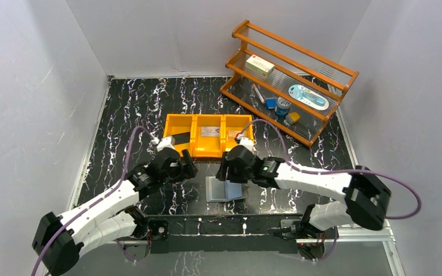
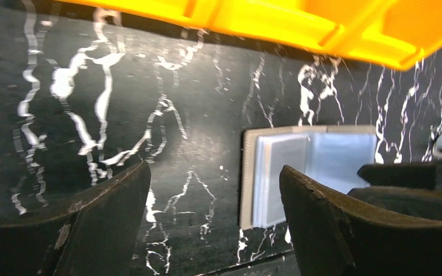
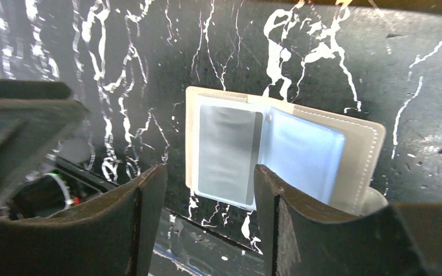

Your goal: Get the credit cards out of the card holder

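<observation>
Holder: small flat grey two-leaf card holder (image 3: 322,152) with pale blue lining, lying open near the front edge of the black marbled table (image 1: 126,103), under the right gripper (image 3: 207,172).
Card: silvery grey card (image 3: 227,152), seemingly sleeved.
Grippers: left gripper (image 2: 213,172) and right gripper both spread, empty.
Risk: unpinned holder sliding or lifting with the card; sleeve pinched too.
Writing: none legible.

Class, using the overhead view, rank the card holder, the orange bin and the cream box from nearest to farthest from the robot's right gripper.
1. Card holder: lying open directly under the right gripper, near the table's front edge.
2. Orange bin: just behind the gripper, mid-table.
3. Cream box: on the wooden rack, far back right.
</observation>
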Controlling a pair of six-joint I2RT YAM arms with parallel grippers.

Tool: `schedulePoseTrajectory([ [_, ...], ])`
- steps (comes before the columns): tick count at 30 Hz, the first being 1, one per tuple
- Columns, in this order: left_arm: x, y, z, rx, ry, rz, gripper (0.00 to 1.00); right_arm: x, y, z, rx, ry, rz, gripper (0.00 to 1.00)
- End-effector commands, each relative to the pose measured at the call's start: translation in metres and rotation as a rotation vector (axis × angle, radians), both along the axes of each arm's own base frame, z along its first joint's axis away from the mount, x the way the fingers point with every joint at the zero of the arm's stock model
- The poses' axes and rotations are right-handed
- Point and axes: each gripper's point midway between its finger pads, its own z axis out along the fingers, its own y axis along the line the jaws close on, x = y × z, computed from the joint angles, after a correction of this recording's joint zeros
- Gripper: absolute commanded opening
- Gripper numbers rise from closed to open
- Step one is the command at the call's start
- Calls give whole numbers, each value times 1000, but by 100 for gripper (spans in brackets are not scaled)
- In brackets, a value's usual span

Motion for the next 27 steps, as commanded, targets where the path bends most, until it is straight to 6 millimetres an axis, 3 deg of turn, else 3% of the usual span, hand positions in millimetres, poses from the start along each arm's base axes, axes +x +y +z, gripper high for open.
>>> schedulePoseTrajectory([
  [1,0,41,-3,38,-4,152,82,3,6,-12,-176,-37,-2,68],
  [6,-3,42,1,10,-16,138,82,3,14,-31,-300,-30,11,71],
  [12,-6,37,1,-7,-5,114,83,0,31,-46,-319,-1,73,73],
  [16,-4,36,4,-22,-20,114,83,-3,32,-59,-355,24,91,73],
  [27,-5,23,3,-55,-2,59,83,-16,15,-84,-344,76,63,34],
])
